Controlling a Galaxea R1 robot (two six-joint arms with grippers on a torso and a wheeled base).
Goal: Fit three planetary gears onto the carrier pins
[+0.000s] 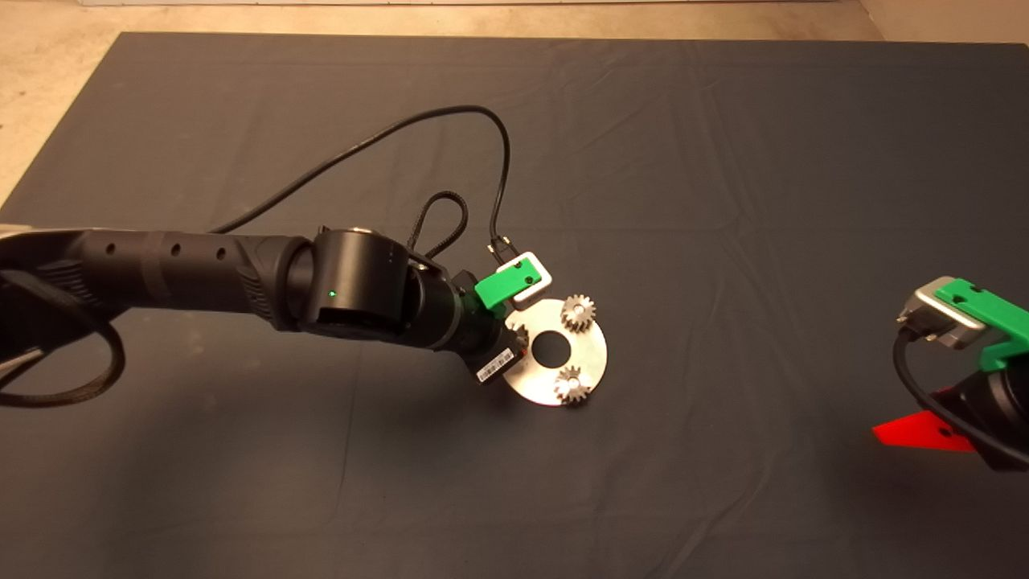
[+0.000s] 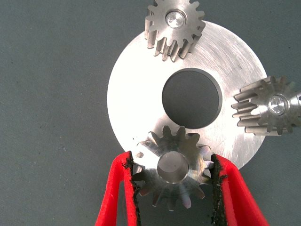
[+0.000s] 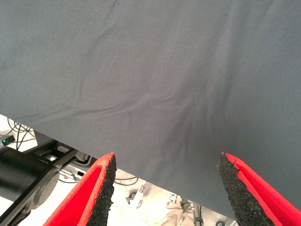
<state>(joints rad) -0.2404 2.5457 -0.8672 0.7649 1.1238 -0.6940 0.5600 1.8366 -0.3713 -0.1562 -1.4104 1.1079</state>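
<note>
My left claw point(image 2: 174, 176) is clamped on one of the planetary gears point(image 2: 173, 169), my black pads point(image 2: 131, 181) pressing its teeth from both sides. In the wrist view this gear sits over the rim of the shiny round disc point(image 2: 136, 94), beside its large centre hole point(image 2: 192, 98); I cannot tell whether it is fully seated on a carrier pin. The other two gears are already on their carrier pins: one point(image 2: 175, 27) at the disc's far edge, its pin tip point(image 2: 173, 20) bright in the bore, and one point(image 2: 267, 106) at the side edge with its pin point(image 2: 277, 104) showing the same way. In the head view the disc point(image 1: 596, 347) lies near the middle of the dark mat point(image 1: 723, 161) on the worktop, with two gears point(image 1: 578, 312) point(image 1: 572, 385) visible and my left arm covering the disc's left part. My right claw point(image 3: 164, 188) waits at the lower right of the head view, its fingers point(image 1: 916, 430) spread wide apart over the mat's edge, gripping nothing.
</note>
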